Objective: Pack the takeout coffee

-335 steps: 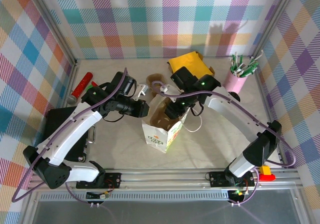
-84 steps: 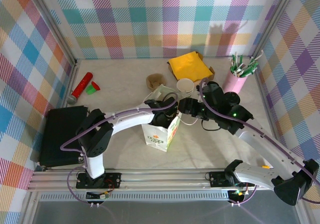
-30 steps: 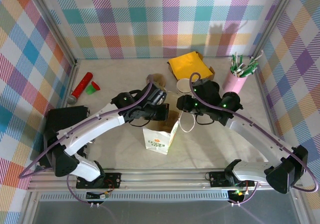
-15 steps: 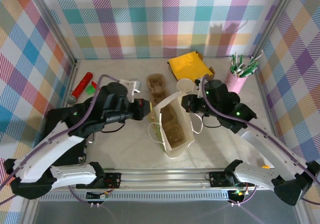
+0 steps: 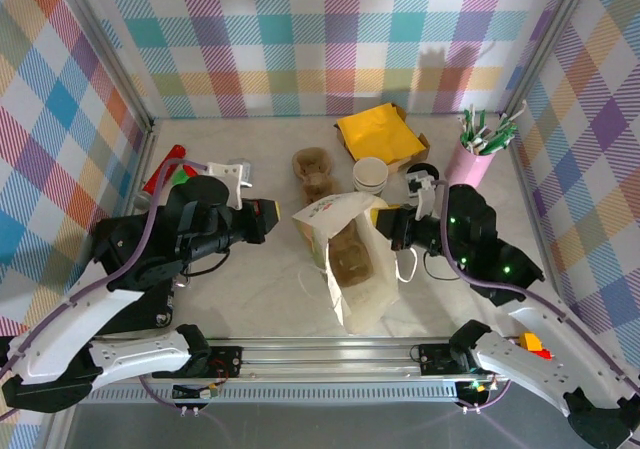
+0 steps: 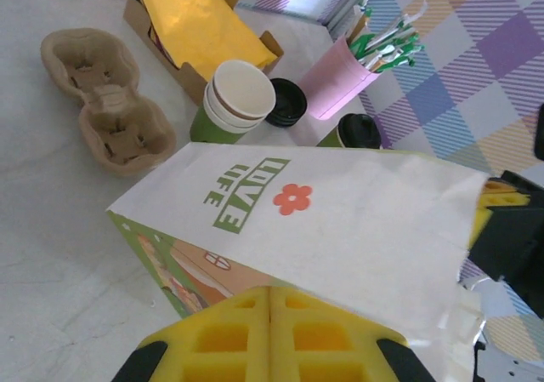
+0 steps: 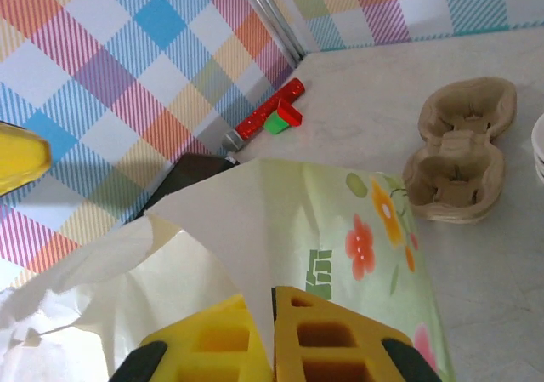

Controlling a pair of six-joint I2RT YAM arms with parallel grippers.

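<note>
Paper bag point(image 5: 372, 289): white, flower print, mouth open, mid-table point(image 5: 260, 289).
Cup carrier point(image 5: 313, 168): brown pulp, lying flat behind the bag.
Lidless cup point(image 6: 234, 101): cream and green, beside a loose black lid point(image 6: 286, 103).
Yellow napkins point(image 5: 378, 132): in a cardboard box at the back.
Pink holder point(image 5: 470, 162): upright, full of sticks.
Red tube point(image 7: 270, 110): near the left wall, green block point(image 7: 276, 124) just beside it.

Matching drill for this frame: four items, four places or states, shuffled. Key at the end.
Items
1. bag
2. coffee
3. lidless cup
4. red tube

Places or states
a. lying by the left wall
b. edge pinched by the right gripper
c. lid on, beside the pink holder
d. next to the cardboard box

Pairs: 1-b, 2-c, 3-d, 4-a
</note>
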